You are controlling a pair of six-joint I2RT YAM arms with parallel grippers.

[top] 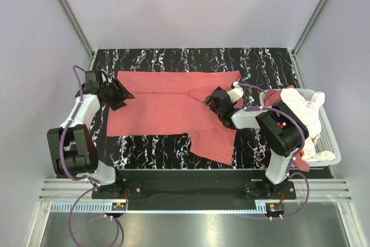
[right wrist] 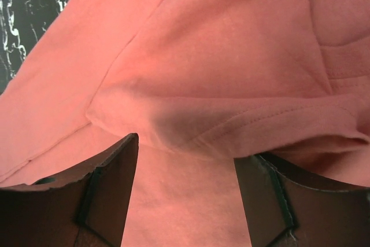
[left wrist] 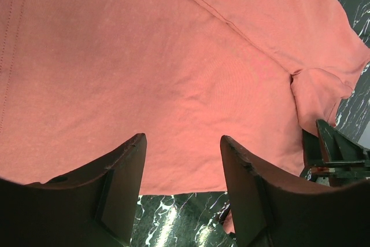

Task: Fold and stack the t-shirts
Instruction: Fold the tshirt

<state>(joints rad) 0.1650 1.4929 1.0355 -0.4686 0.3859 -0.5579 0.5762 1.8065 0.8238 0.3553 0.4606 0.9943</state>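
Note:
A large salmon-pink t-shirt [top: 156, 105] lies spread flat on the black marbled table [top: 150, 146], with one flap reaching toward the near edge. My left gripper [top: 122, 95] hovers at the shirt's left edge. It is open, with the hem and bare table between its fingers [left wrist: 124, 177] and nothing held. My right gripper [top: 213, 101] is low over the shirt's right part, also open. In the right wrist view a raised fold of the shirt [right wrist: 231, 102] lies just beyond the fingers [right wrist: 113, 183], its stitched hem draped over the right fingertip.
A white slatted basket [top: 330, 137] stands at the table's right edge, holding a crumpled cream t-shirt [top: 303, 111] and some red cloth [top: 280, 95]. Grey walls close in the table on three sides. The right arm's dark body [left wrist: 341, 154] shows at the left wrist view's edge.

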